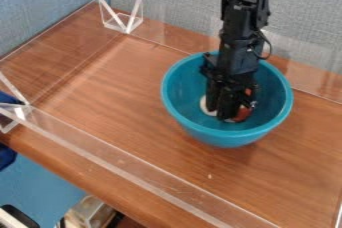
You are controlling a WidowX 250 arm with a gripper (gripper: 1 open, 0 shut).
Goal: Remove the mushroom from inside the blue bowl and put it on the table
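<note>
The brown wooden worktop (120, 107) holds the round, shiny blue-green bowl (187, 122). My black metal claw (225, 112) reaches down inside the bowl. The small toy mushroom with a white stem and red-brown cap (241, 115) is in there, at my claw's tips. I can't tell if I'm gripping it.

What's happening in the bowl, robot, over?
Claw down in blue bowl, at the mushroom. Grip unclear. Claw partly hiding mushroom.

Black arm reaching down from above, near upright; gripper (227, 108) at bottom, fingers downward (dark, details blurred).
</note>
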